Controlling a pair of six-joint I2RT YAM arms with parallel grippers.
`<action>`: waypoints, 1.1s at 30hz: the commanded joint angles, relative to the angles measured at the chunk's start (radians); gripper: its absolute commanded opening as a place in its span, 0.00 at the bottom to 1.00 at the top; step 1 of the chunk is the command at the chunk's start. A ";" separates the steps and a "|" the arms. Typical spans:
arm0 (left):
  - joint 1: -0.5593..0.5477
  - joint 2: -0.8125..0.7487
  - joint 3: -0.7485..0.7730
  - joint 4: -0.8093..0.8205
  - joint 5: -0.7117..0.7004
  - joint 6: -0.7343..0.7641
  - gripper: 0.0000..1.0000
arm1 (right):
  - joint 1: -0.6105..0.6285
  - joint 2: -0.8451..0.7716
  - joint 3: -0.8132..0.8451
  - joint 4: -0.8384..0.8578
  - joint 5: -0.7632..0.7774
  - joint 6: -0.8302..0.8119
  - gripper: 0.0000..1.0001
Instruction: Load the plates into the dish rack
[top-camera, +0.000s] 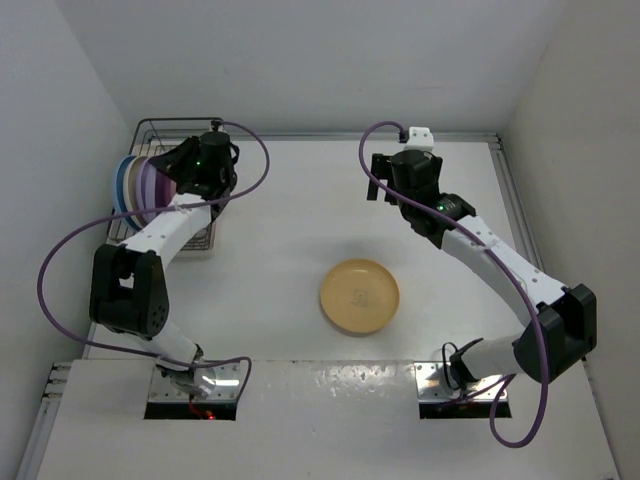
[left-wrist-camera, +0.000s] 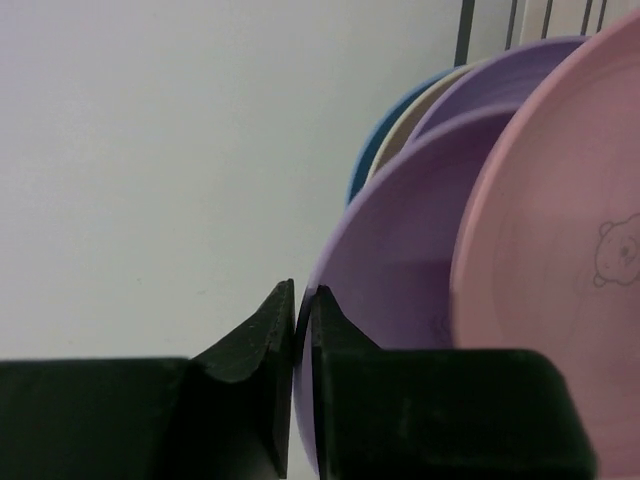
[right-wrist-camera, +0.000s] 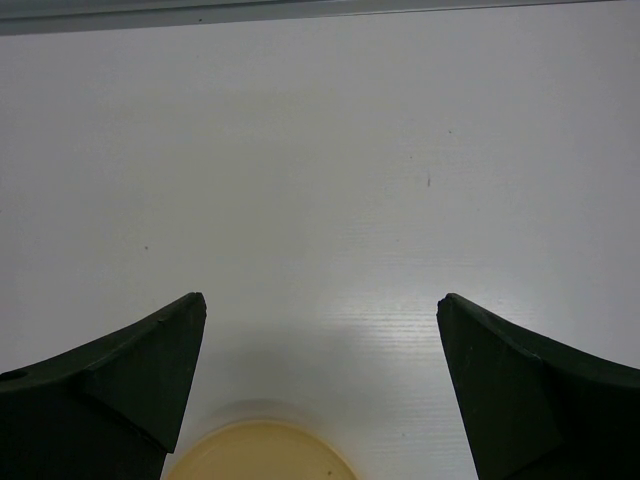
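Several plates stand on edge in the dish rack (top-camera: 150, 128) at the back left. In the left wrist view they are pink (left-wrist-camera: 545, 300), lavender (left-wrist-camera: 400, 250), a second lavender (left-wrist-camera: 505, 75), cream (left-wrist-camera: 425, 105) and blue (left-wrist-camera: 372, 155). My left gripper (left-wrist-camera: 303, 292) is shut on the rim of the nearer lavender plate, the thin edge pinched between its fingers. A pale yellow plate (top-camera: 360, 296) lies flat mid-table; its far edge (right-wrist-camera: 255, 460) shows below my right gripper (right-wrist-camera: 320, 300). That gripper is open and empty, held above the table behind the plate.
Rack tines (left-wrist-camera: 465, 30) rise behind the plates. The rack stands close to the left wall and the table's back edge (top-camera: 320, 138). The right arm (top-camera: 480, 245) stretches across the right side of the table.
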 joint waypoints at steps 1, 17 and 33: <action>0.028 0.034 0.044 -0.197 0.070 -0.214 0.15 | -0.002 -0.037 0.020 0.005 0.030 -0.007 0.99; 0.028 -0.036 0.225 -0.413 0.134 -0.316 0.68 | -0.002 -0.022 0.014 0.027 0.013 0.008 0.99; -0.089 -0.016 0.683 -0.756 0.500 -0.539 0.83 | -0.051 -0.036 0.015 -0.056 -0.084 0.094 0.99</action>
